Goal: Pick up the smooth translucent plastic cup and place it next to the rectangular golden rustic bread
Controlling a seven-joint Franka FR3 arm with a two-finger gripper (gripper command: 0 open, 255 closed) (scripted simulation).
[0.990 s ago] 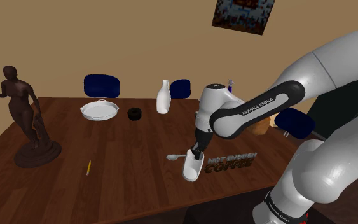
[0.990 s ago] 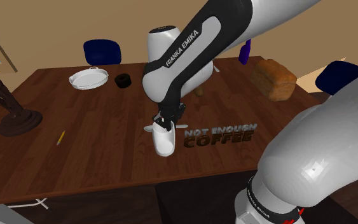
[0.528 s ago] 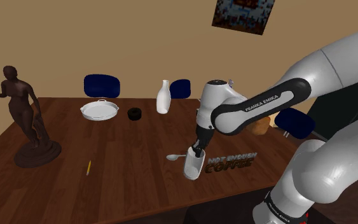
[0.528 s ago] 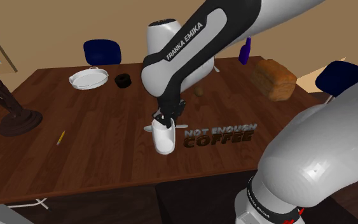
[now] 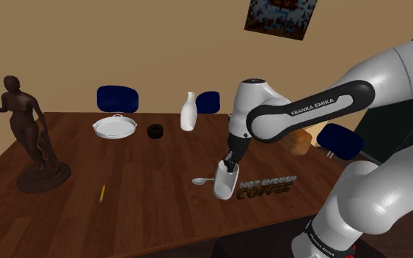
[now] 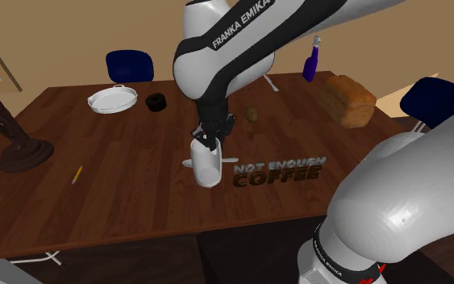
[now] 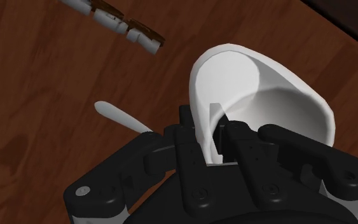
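**Cup clamped at its rim beside the lettering**

The cup (image 6: pixel 206 164) is drawn plain white and smooth (more opaque than see-through), handleless, with a wide mouth and a rounded base. It stands upright just beside the first letters of the brown "COFFEE" lettering (image 6: pixel 277 172) on the dark wooden table (image 6: pixel 120 194); whether its base touches the wood, I cannot tell. The black gripper (image 6: pixel 207 142) comes down from above and pinches the cup's wall, one finger inside the mouth and one outside. A pale spoon (image 5: pixel 201 180) lies just past the cup, away from the lettering. The bread (image 6: pixel 346 101) sits well beyond the lettering, apart from the cup.
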